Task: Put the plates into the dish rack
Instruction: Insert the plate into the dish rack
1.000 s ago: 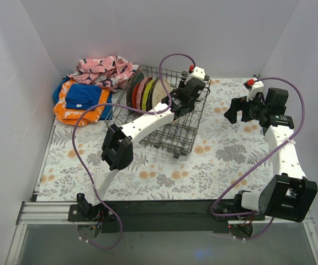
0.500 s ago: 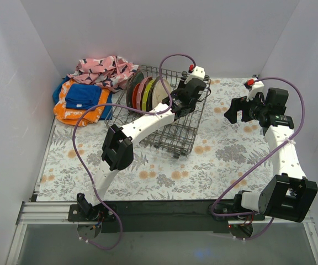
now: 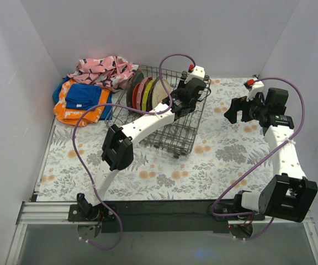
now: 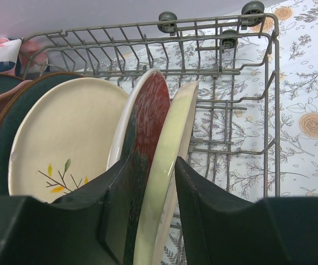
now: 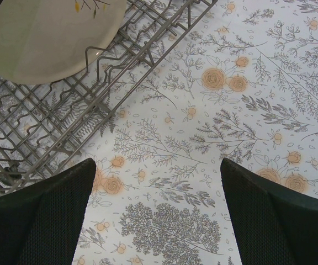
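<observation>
left claw: closed on the pale plate at its rim
pale plate: upright in dish rack, beside the other plates
right claw: wide apart above tabletop, beside rack
change: none visible; both arms stand as before

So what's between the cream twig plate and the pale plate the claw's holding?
A round red ceramic plate stands on edge between the cream sprig plate and the pale plate in the left gripper, seen in the left wrist view.

Left end effector reached far forward, pinched on plate rim. Right end effector fingers wide apart, aimed downward.
</observation>
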Controlling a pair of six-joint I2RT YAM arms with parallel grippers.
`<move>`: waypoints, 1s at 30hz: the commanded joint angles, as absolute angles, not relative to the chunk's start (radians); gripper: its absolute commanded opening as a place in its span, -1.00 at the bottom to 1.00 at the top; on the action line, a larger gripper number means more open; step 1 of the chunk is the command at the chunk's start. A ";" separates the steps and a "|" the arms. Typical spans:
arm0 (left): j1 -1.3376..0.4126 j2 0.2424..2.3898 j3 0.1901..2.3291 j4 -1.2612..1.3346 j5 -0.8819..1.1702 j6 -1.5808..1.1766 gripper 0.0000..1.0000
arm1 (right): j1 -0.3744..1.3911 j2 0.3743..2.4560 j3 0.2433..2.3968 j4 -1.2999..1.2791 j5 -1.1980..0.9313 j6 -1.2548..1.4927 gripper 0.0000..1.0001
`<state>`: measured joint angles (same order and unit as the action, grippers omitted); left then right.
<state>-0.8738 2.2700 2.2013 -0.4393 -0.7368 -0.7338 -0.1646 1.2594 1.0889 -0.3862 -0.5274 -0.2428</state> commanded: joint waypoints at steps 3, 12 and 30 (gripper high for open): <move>-0.861 2.163 2.206 -0.410 -0.821 -0.723 -0.31 | -0.173 1.259 1.094 -0.353 -0.554 -0.252 0.97; -0.861 2.157 2.187 -0.382 -0.838 -0.693 -0.30 | -0.173 1.264 1.095 -0.350 -0.555 -0.252 0.97; -0.859 2.152 2.177 -0.364 -0.896 -0.687 -0.24 | -0.176 1.256 1.083 -0.353 -0.549 -0.255 0.97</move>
